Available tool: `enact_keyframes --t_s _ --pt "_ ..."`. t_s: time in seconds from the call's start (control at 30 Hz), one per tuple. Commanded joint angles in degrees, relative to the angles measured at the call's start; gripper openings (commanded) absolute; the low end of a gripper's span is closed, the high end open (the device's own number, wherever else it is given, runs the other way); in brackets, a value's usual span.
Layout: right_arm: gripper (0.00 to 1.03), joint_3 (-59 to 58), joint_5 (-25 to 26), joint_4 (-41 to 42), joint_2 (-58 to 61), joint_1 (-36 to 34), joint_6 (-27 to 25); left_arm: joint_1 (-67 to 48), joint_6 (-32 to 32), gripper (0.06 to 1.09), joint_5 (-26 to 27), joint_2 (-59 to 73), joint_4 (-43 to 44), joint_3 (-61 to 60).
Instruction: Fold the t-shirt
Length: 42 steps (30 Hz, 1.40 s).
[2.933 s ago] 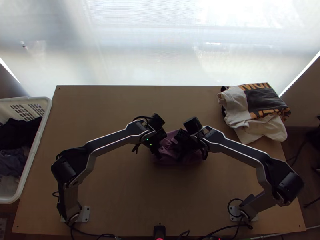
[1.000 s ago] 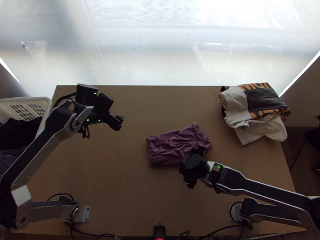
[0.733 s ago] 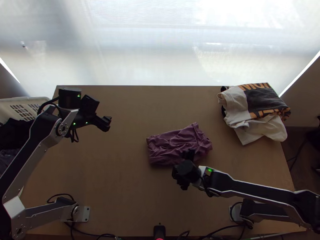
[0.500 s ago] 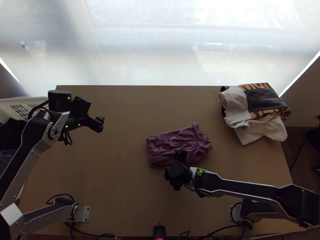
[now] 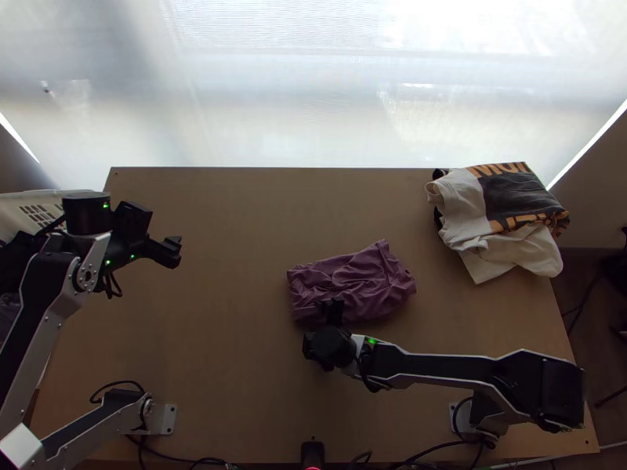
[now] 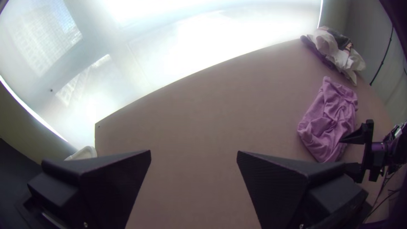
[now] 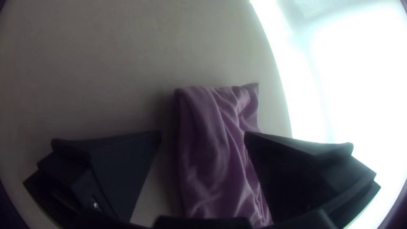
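the left gripper (image 6: 194,151) and right gripper (image 7: 202,135) gape empty. best pinch the purple t-shirt (image 5: 353,282) through all layers at its near edge, then straighten gently.

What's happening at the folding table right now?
Neither arm is gripping anything. The purple shirt lies folded but creased mid-table. The right gripper is open over its near edge; the left gripper is open, well off to the left side. A folded pale shirt with a dark print sits at the far right corner.
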Motion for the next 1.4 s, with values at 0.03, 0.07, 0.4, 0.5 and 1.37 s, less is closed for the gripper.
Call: enact_keyframes --t_s 0.03,0.07,0.4,0.5,1.37 --pt "0.91 -0.5 1.9 7.88 4.4 -0.73 -7.5 2.35 0.8 1.04 0.01 -2.94 0.14 -2.32" --pt "0.91 -0.41 1.98 8.85 5.02 -1.26 -8.47 2.43 0.8 1.04 0.01 -3.12 0.14 -2.49" --pt "0.91 3.28 2.16 18.96 15.12 -8.82 -18.92 3.93 0.8 1.04 0.01 -6.11 0.14 -4.6" --pt "0.86 5.74 2.07 19.49 16.09 -9.87 -20.95 4.72 0.98 1.04 0.1 -7.25 0.14 -5.48" --pt "0.03 15.94 3.22 21.24 -3.6 -22.97 -17.34 18.69 4.58 1.04 5.63 -13.58 0.05 -10.14"
